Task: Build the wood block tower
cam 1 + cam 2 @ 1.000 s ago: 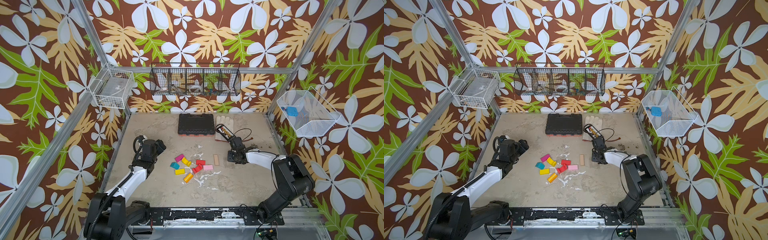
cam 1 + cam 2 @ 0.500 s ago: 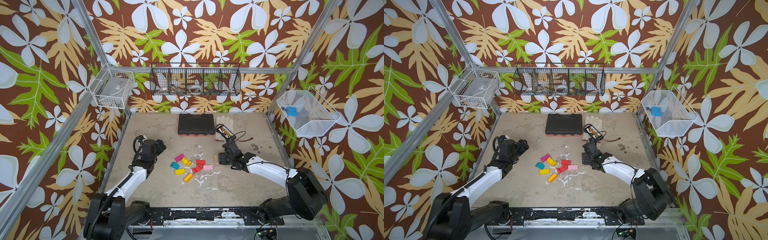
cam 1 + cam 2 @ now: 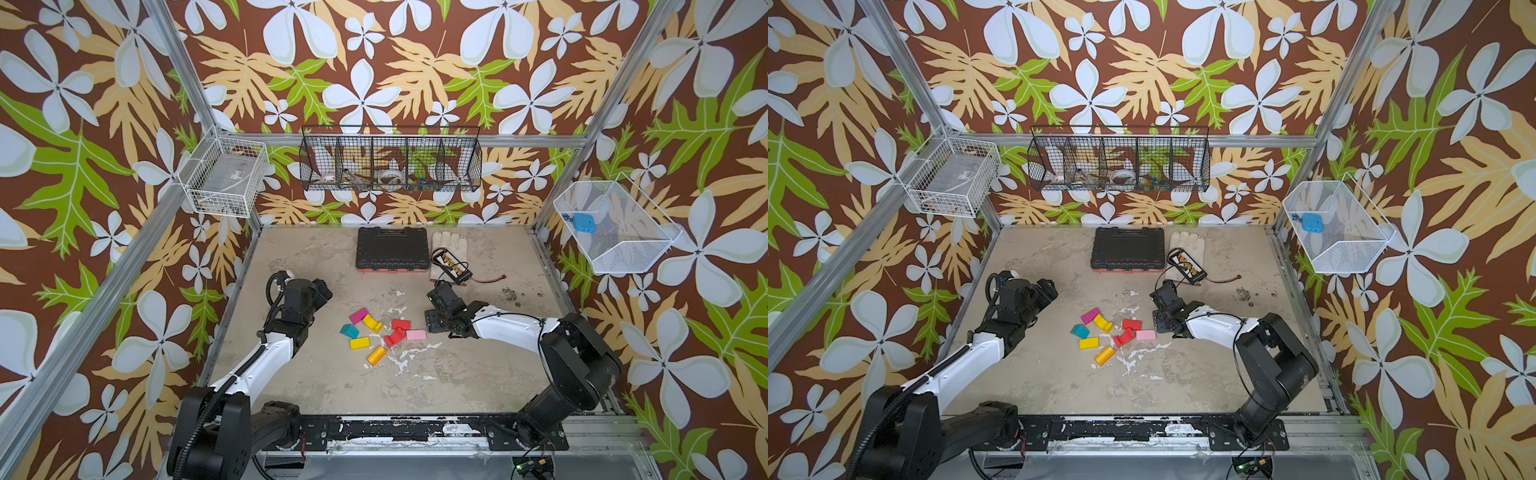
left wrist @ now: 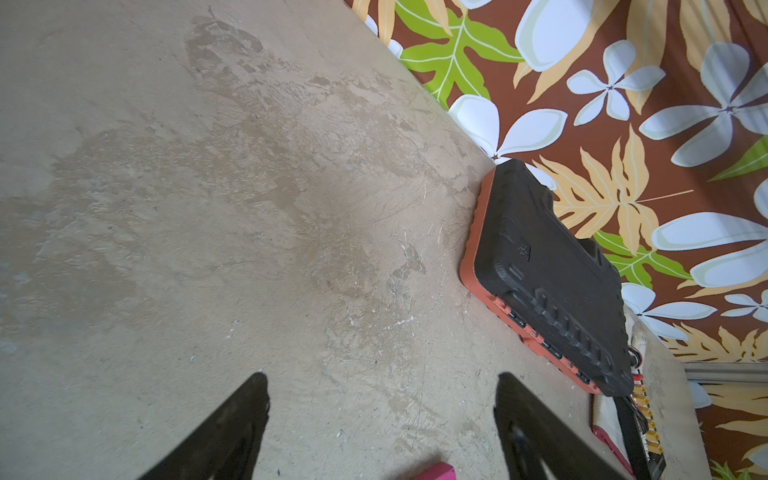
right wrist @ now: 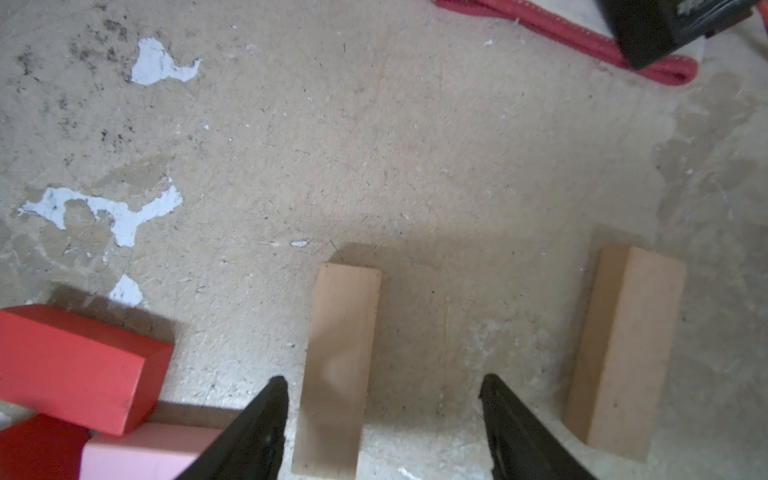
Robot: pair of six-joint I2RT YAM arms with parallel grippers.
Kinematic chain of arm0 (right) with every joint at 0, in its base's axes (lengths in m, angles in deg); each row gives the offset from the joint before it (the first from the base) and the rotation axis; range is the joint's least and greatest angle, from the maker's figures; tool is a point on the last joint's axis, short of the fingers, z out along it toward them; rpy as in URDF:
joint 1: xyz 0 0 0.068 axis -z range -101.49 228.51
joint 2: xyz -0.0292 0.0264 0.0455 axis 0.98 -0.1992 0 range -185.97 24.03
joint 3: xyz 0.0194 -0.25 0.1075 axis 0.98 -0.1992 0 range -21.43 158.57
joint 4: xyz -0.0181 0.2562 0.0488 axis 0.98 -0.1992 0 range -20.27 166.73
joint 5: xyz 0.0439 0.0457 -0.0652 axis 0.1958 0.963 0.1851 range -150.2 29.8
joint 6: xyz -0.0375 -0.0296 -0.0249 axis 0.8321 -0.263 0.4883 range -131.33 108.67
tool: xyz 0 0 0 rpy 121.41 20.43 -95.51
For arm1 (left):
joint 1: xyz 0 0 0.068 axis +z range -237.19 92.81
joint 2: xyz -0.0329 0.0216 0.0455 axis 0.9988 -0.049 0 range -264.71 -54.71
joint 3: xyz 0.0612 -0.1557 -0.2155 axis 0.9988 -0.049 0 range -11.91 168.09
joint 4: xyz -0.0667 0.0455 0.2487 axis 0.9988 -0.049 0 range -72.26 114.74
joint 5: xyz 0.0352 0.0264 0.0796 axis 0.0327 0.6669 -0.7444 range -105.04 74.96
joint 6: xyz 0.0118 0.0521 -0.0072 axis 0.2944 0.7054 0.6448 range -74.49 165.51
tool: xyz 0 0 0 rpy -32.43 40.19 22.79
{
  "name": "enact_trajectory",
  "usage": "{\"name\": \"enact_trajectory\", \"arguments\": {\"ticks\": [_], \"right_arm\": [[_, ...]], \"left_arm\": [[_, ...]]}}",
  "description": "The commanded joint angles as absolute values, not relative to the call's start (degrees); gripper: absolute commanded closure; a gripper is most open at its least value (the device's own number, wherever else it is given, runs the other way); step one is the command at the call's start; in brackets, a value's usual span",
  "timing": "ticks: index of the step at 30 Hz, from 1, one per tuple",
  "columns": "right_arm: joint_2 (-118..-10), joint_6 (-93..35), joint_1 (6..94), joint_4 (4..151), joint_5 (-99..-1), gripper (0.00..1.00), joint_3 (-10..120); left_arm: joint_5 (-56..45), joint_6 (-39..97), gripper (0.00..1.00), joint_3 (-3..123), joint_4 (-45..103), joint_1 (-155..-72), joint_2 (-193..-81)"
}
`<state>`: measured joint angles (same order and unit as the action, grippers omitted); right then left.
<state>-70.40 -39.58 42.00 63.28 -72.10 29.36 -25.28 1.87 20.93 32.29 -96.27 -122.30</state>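
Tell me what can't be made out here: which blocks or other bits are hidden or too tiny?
- The two tan planks: hidden under the right pincer in both top views; only the right wrist view shows them.
- The magenta block: cut off by the left wrist picture's edge.
- The pink block: right wrist view, partly behind a pincer finger.
- The black wire basket contents: too small, behind mesh, in both top views.

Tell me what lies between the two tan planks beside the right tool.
In the right wrist view, only bare table and one finger of the open right tool; one plank lies between its fingers, the other plank outside them.
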Motion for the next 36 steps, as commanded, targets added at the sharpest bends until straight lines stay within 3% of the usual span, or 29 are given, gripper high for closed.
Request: {"name": "enact_trajectory", "arguments": {"ticks": [1,6,12,15,28,36], "right_arm": [[-71.5,-39.5,41.9,62.4,-71.6,0.31,30.1],[-75.1,-39.1,41.9,60.8,-72.2,0.45,32.9],[-77.9,-39.1,41.9,59.4,-72.3,0.72,34.8],[-77.9,-39.6,41.9,58.7,-74.0,0.8,34.9],[-76.3,-39.9,51.5,58.6,-73.5,0.87,32.9],[-77.2,-40.1,51.9,57.6,-76.0,0.87,34.2]], "left_arm": [[-25.8,1.8,0.14,21.4,32.0,-96.3,-122.3],[-25.5,1.7,0.14,21.5,32.0,-96.2,-122.6],[-25.5,1.7,0.14,21.5,31.9,-96.3,-122.6],[-25.5,1.7,0.14,21.6,31.9,-96.3,-122.7],[-25.2,1.7,0.14,21.6,31.9,-96.3,-123.0],[-24.8,1.6,0.14,21.7,31.9,-96.3,-122.9]]}}
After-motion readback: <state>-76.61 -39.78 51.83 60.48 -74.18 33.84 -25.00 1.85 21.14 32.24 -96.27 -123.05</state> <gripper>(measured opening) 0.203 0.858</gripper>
